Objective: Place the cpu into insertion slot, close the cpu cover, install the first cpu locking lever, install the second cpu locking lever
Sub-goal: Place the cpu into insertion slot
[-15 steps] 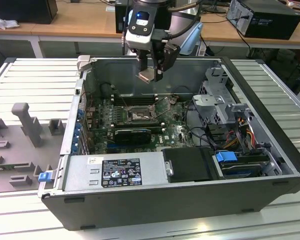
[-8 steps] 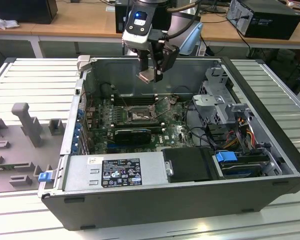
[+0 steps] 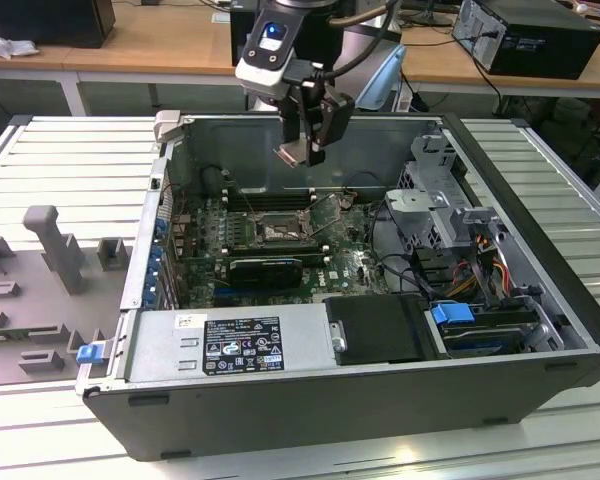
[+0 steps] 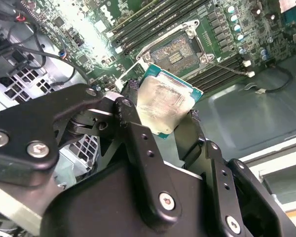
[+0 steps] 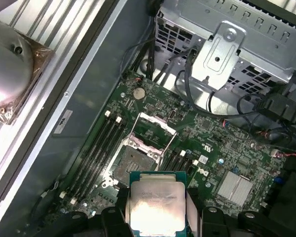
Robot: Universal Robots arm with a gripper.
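Exterior view: cpu point(image 3: 291, 153) tilted in hand point(image 3: 302, 149)

Power supply sticker point(image 3: 242, 345), cpu point(image 5: 157, 206) face: print illegible; motherboard point(image 5: 187, 133) bears white maker's logo point(image 5: 205, 173).

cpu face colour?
The cpu is pale silvery-beige with a teal-green border; clearest in the second wrist view.

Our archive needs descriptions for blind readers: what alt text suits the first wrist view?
The claw grips the cpu by two opposite edges, pale face toward the camera, above a green motherboard. Past it the insertion slot sits empty, its cpu cover swung open.
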